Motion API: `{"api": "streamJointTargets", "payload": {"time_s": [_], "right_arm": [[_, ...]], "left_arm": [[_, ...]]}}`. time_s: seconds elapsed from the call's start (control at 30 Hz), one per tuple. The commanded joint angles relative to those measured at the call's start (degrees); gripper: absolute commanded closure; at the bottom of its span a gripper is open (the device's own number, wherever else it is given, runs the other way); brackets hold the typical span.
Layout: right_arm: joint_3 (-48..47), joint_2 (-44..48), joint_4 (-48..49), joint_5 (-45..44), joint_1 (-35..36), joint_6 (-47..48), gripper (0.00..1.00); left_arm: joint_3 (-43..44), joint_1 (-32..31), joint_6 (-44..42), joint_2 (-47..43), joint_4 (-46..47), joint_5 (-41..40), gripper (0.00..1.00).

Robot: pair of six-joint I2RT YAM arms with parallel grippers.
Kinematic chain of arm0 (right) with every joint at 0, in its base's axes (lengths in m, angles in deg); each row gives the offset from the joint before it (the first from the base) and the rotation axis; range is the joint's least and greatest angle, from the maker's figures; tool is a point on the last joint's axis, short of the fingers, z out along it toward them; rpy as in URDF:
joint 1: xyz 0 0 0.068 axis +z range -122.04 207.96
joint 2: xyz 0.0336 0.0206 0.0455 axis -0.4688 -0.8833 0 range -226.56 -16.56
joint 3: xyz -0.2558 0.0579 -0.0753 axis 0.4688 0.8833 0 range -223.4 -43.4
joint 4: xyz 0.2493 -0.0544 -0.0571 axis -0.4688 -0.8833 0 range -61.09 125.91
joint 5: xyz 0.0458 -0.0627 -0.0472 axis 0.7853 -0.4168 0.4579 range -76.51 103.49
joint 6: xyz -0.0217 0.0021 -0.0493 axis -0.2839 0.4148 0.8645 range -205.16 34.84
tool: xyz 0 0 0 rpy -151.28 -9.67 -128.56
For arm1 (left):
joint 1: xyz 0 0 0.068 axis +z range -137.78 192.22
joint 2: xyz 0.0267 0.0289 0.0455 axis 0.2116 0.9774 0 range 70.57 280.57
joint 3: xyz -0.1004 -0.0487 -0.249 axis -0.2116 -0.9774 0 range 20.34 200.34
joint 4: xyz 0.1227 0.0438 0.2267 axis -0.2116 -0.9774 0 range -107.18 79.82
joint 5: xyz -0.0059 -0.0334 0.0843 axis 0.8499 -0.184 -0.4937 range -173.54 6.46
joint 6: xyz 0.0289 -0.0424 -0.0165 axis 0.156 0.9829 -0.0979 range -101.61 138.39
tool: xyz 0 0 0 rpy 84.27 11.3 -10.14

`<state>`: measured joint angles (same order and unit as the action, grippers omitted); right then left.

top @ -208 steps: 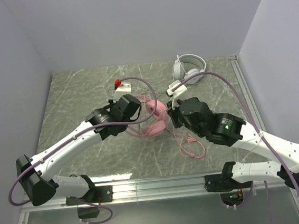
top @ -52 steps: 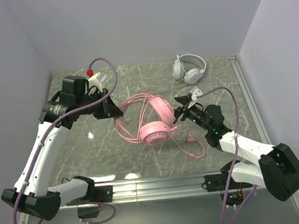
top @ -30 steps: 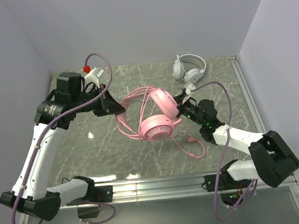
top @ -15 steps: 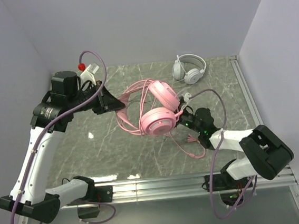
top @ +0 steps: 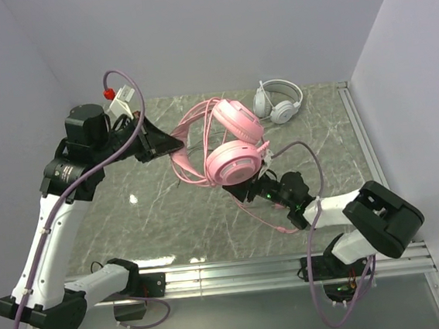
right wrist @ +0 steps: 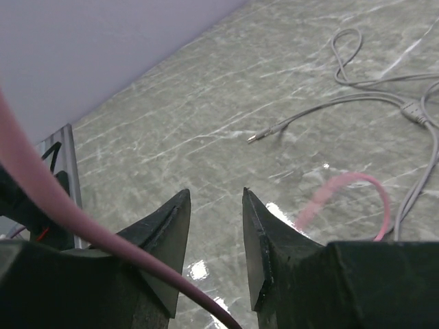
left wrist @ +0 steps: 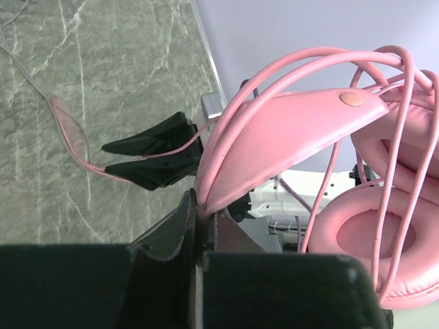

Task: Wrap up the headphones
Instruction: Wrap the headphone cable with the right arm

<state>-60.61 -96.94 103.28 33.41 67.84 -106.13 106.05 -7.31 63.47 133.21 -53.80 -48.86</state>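
Above the middle of the marble table: pink headset hangs clear of the surface, ear cups toward the table's right side, headband arching toward its left. Left gripper clamped tight on the end of the headband, carrying it. Pink cable looped over the headband; one strand trails down to the table's near half. Right gripper low over the table under the cups, jaws partly apart, nothing between the tips; a cable strand crosses one finger. White headset lies flat at the table's far right corner, grey cable loose on the tabletop.
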Motion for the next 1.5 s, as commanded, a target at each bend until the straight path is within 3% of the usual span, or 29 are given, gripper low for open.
{"api": "streamJointTargets", "payload": {"time_s": [0.0, 0.33, 0.5, 0.73, 0.8, 0.87, 1.03, 1.13, 1.27, 1.47], "right_arm": [[0.8, -1.8, 6.6, -1.2, 1.4, -1.4, 0.57], [2.6, -1.9, 7.2, -4.9, 9.1, -2.1, 0.59], [3.4, -1.7, 6.5, -8.1, 13.6, -1.9, 0.63], [4.9, -0.6, 5.9, -11.2, 19.4, -3.8, 0.83], [5.3, 0.5, 4.6, -13.5, 21.5, -4.2, 0.93], [4.8, 2.3, 0.5, -15.4, 23.3, -4.8, 1.00], [2.9, 6.3, -9.4, -18.7, 27.4, -6.3, 1.00], [3.5, 9.8, -11.7, -21.3, 30.3, -7.6, 1.00], [2.5, 15.4, -22.4, -23.8, 33.0, -8.8, 1.00], [-1.7, 21.4, -37.0, -26.7, 38.3, -9.6, 1.00]], "left_arm": [[0.4, 0.3, 5.1, -2.2, 7.7, 0.7, 1.00], [-0.8, 0.3, 9.9, -1.3, 12.2, -4.3, 1.00], [-1.0, 0.3, 11.3, -0.5, 14.6, -10.4, 1.00], [-4.0, 0.3, 13.5, -1.4, 18.2, -19.4, 1.00], [-4.4, 0.3, 13.8, -1.7, 17.7, -23.9, 1.00], [-5.0, 0.3, 13.9, -2.2, 17.9, -26.8, 1.00], [-8.6, 0.3, 15.2, -5.1, 18.6, -39.0, 1.00], [-8.3, 0.3, 13.4, -5.4, 18.0, -41.5, 1.00], [-5.8, 0.3, 10.6, -3.9, 14.3, -46.4, 1.00], [-11.6, 0.3, 7.8, -5.7, 18.9, -53.1, 1.00]]}}
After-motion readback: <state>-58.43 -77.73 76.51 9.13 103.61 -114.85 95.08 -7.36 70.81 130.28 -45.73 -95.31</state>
